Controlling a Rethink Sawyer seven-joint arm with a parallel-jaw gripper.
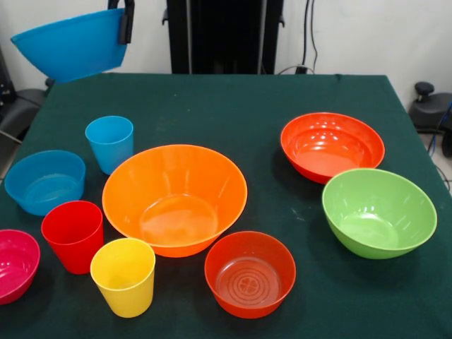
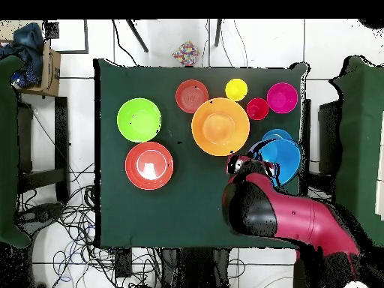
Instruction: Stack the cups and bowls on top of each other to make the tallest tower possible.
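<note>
The gripper (image 1: 126,18), cut off by the top edge of the front view, is clamped over the rim of the blue bowl (image 1: 70,46) and holds it lifted clear of the table (image 1: 212,99); the bowl hangs tilted, its mouth turned up and slightly away from the camera, its base pointing down and slightly toward it; from overhead it sits beside the red and black arm (image 2: 289,217), above the table's edge and partly over the small light blue bowl (image 1: 44,180).

The pale orange bowl (image 1: 175,198) stands upright and empty near the middle of the table, nothing stacked in it; the light blue cup (image 1: 110,143), red cup (image 1: 73,235) and yellow cup (image 1: 123,275) stand upright, mouths up, close around its side; the magenta bowl (image 1: 14,265) is cut by the picture's edge; one red-orange bowl (image 1: 250,273) stands just beside the orange one, the other red-orange bowl (image 1: 332,145) and the lime green bowl (image 1: 378,212) lie farther off, near each other.

The table wears a dark green cloth; the floor is white tile, with cables (image 2: 67,232) tangled beside the table; one fingertip is visible outside the bowl, below its rim.
</note>
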